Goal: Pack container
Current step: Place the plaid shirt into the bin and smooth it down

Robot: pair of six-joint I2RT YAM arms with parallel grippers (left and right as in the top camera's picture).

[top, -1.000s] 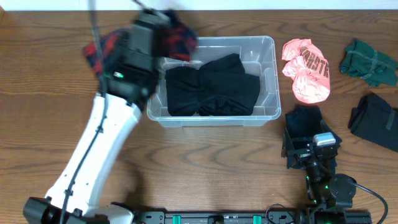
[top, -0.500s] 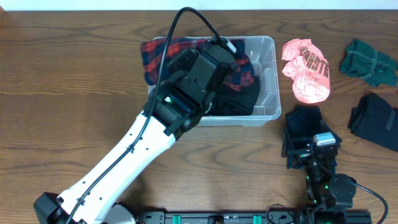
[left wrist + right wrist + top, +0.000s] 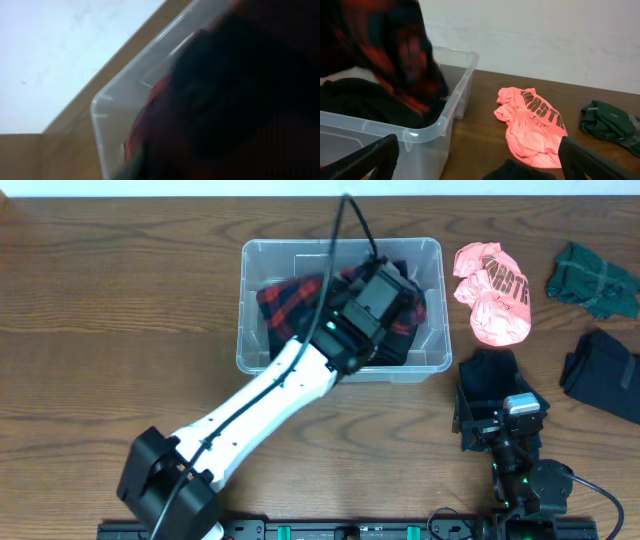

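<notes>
The clear plastic container stands at the back middle of the table, with a folded black garment inside. My left gripper reaches down into it, opening on a red and black plaid garment that drapes over the black one. In the left wrist view only the container's corner and dark plaid cloth show, and the fingers are hidden. In the right wrist view the plaid garment hangs down into the container. My right gripper is open and empty at the front right.
A pink shirt lies right of the container and also shows in the right wrist view. A green cloth and a dark cloth lie at the far right. A black cloth lies just ahead of the right gripper.
My left arm has swung right from the container's left side and lowered the plaid garment into it. The right arm has not moved.
</notes>
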